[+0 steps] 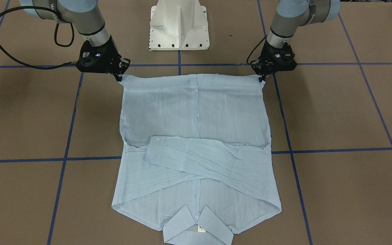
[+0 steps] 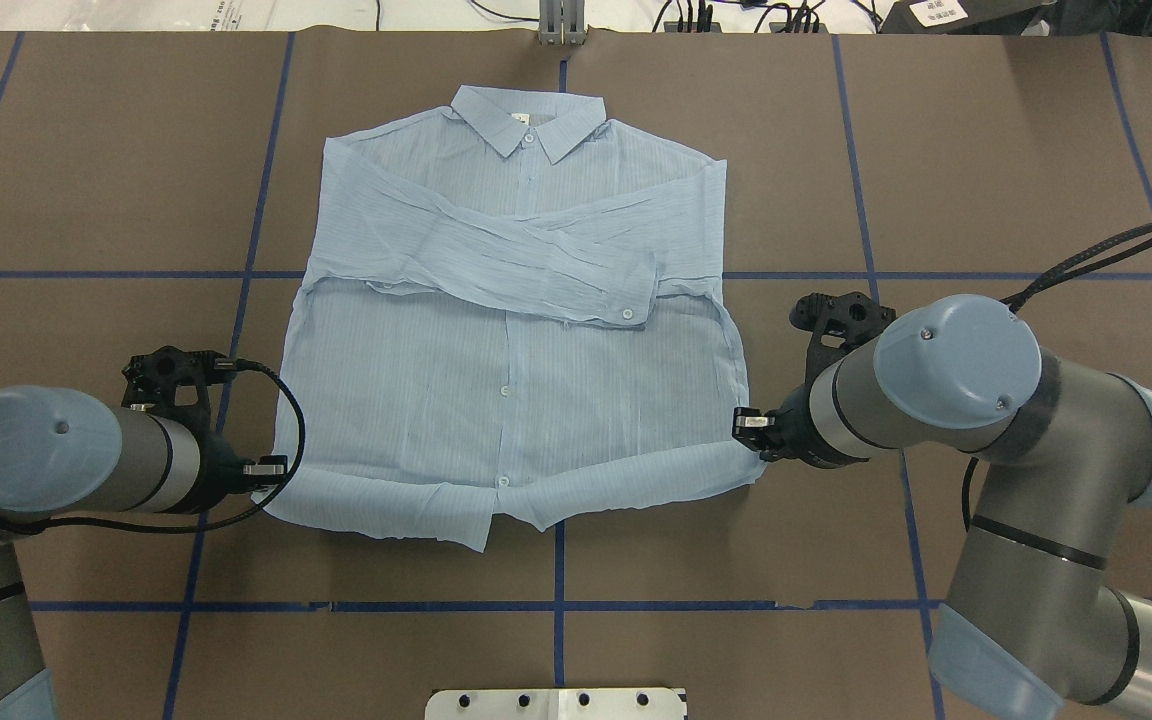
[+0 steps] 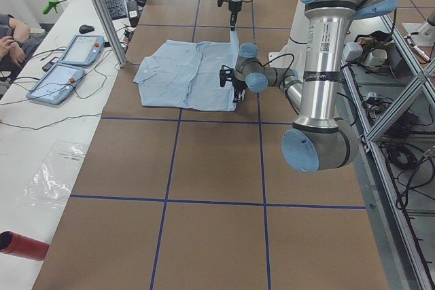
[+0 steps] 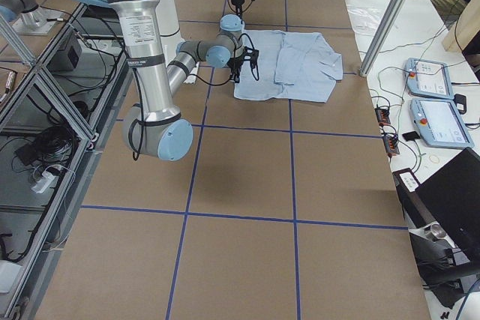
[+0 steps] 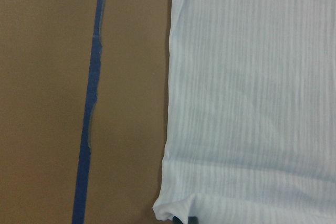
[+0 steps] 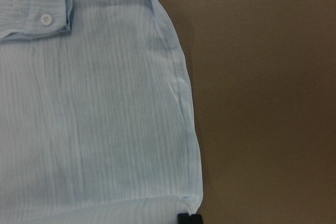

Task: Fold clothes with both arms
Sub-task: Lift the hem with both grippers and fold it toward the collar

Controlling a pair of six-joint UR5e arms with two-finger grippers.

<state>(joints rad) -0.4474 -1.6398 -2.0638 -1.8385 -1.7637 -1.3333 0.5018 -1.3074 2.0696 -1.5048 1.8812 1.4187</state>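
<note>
The light blue, finely striped, thin long-sleeved button-up shirt (image 2: 506, 380) lies front-up in the middle of the brown paper-covered table (image 2: 86, 180). Its pointed collar (image 2: 526, 115) is at the far side from the robot and its hem faces the robot. Both long sleeves (image 2: 496, 265) are laid crosswise over the chest, so we judge the sleeve folds done.

Along the near edge the hem stands up in a soft roll between the two corners, just off the table. The black two-finger left gripper (image 2: 271, 470) is pinched on the hem corner on its side. The black two-finger right gripper (image 2: 748, 425) is pinched on the opposite corner. In each wrist view a dark fingertip peeks out under the fabric corner.

We take the step in hand to be the bottom-to-top fold, with the hem gripped and barely raised. Next, we think both arms must lift together and carry the hem away from the robot, over the crossed sleeves towards the collar. They should keep level with each other so the thin cloth stays taut and does not skew or drag the body along.

Blue tape lines (image 2: 256, 200) grid the table around the shirt.
</note>
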